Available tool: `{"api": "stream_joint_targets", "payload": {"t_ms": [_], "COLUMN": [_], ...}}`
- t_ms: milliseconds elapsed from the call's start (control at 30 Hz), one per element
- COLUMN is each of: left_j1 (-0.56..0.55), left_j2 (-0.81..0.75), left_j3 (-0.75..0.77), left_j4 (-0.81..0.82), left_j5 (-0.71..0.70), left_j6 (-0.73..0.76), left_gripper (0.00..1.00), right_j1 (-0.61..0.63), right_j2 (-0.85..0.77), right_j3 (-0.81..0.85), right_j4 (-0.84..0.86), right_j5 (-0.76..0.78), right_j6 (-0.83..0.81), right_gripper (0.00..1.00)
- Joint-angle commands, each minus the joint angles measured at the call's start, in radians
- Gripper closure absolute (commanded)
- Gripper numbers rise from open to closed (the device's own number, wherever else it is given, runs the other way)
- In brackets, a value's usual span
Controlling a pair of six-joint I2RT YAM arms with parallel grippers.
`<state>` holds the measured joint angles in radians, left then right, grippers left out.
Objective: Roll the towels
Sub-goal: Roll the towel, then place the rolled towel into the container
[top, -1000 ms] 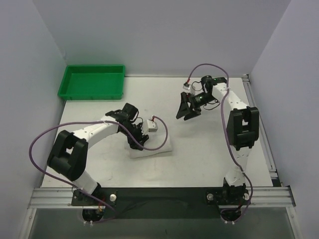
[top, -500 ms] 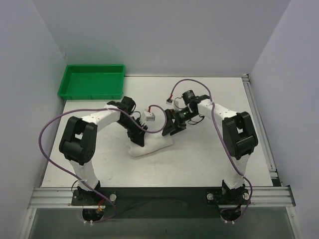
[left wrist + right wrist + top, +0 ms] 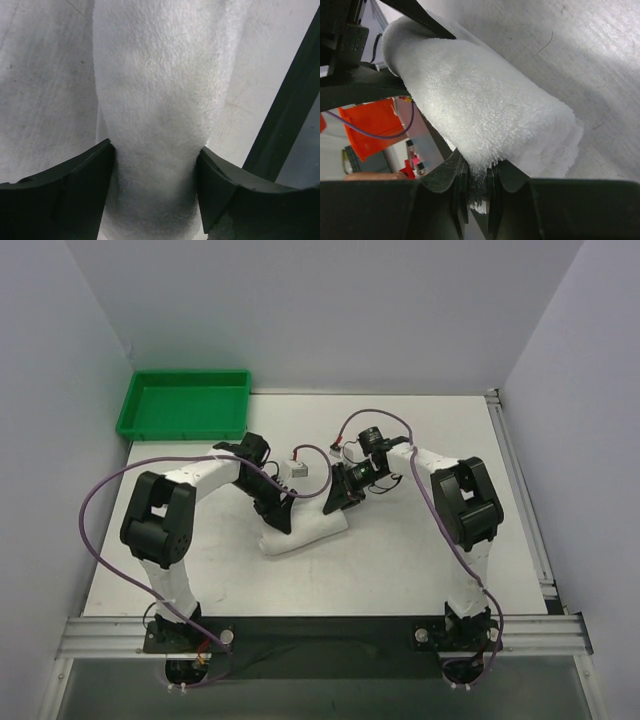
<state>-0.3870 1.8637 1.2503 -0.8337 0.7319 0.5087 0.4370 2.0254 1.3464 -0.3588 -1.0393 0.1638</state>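
Towel (image 3: 303,527): rolled; lies mid-desk (image 3: 430,540)
Left tool (image 3: 155,165): opens around the roll across its width
Right tool (image 3: 477,185): pinches the loose outer edge
Technique: likely best to pull that edge taut; tuck evenly; avoid unrolling

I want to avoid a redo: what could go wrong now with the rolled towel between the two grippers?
The right gripper pinches only a thin edge of the rolled towel; a pull might unwind the outer layer. The left gripper is opening around the other end; lifting unevenly could loosen the roll.
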Motion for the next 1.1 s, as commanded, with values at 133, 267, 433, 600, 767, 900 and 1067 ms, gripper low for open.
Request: {"api": "stream_joint_targets", "payload": {"t_ms": [133,267,433,600,767,900,1067], "left_j1": [-0.012,-0.041,-0.121,-0.179,-0.205,-0.211,-0.225], "left_j2": [-0.217,-0.305,-0.339,-0.31,-0.25,-0.219,-0.169], "left_j3": [-0.077,-0.106,-0.13,-0.152,-0.172,-0.178,-0.209], "left_j4": [0.151,0.211,0.281,0.34,0.393,0.421,0.441], "left_j5": [-0.189,-0.223,-0.301,-0.354,-0.361,-0.332,-0.335], "left_j6": [0.023,0.076,0.16,0.205,0.298,0.355,0.409], "left_gripper": [0.1,0.07,0.04,0.03,0.03,0.03,0.03], "right_j1": [-0.006,-0.029,-0.063,-0.069,-0.072,-0.078,-0.084], "right_j2": [0.081,0.131,0.209,0.245,0.289,0.32,0.354], "right_j3": [0.065,0.121,0.215,0.261,0.329,0.388,0.441], "right_j4": [-0.049,-0.084,-0.146,-0.161,-0.207,-0.238,-0.264], "right_j5": [-0.022,-0.048,-0.077,-0.068,-0.059,-0.053,-0.045], "right_j6": [0.098,0.123,0.135,0.129,0.102,0.092,0.08], "right_gripper": [1.0,1.0,1.0,1.0,1.0,1.0,1.0]}}
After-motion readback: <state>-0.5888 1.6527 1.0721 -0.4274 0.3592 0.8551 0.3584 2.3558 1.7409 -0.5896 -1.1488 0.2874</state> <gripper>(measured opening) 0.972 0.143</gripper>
